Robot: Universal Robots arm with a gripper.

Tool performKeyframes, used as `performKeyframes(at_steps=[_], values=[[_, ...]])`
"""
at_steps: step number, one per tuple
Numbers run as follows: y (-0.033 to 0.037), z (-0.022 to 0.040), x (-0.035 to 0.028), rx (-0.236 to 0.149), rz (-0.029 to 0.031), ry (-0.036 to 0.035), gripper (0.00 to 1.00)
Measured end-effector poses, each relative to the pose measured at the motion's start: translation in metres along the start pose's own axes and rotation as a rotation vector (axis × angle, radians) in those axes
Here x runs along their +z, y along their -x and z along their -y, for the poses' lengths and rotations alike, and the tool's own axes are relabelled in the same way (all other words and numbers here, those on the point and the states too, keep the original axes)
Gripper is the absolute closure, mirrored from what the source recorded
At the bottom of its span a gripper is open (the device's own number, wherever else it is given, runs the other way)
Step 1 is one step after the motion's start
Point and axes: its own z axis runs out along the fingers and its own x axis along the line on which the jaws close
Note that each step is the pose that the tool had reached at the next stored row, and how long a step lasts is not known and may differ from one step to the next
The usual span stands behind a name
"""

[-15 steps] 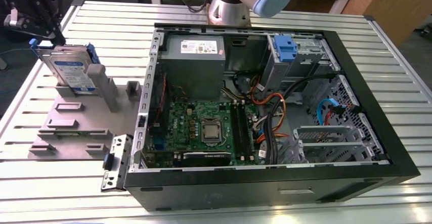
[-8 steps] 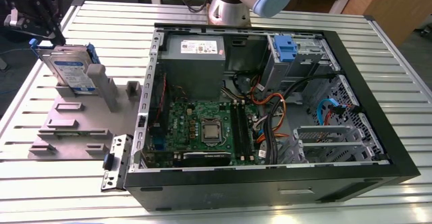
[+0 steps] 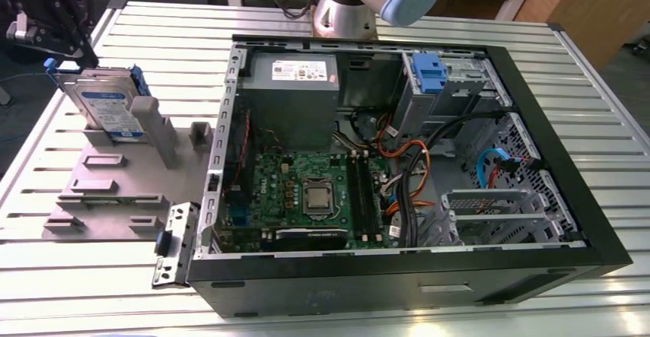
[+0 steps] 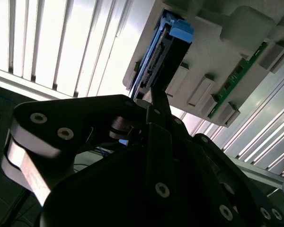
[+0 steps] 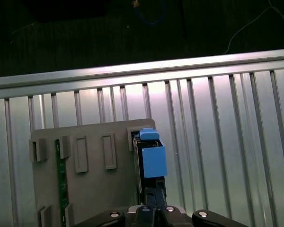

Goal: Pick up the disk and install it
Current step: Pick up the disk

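Silver-grey metal in blue plastic: flat rectangular hard drive in its blue carrier bracket, the disk [image 3: 102,105], standing on edge in a slot of the pale grey moulded holder plate [image 3: 112,166] on the ribbed aluminium tabletop [image 3: 152,17], at the exterior view's left, beside the open black computer case [image 3: 406,280]. Black gripper [image 5: 154,193] set narrow at the disk's blue end, tips together; not clamped on the plastic; whether touching it, hard to say. Step in hand, by the look of it: the pick-up. Best done with a firm, square hold on the carrier, clear of the connector pins, then a lift straight along the slot, no twisting against the upright grey posts [image 3: 152,128].
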Motion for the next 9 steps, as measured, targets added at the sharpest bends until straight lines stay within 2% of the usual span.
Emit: performKeyframes(at_steps=[9], values=[[0.0001,0.0012,-0.0006,0.000,0.0001,-0.0001,0.89]])
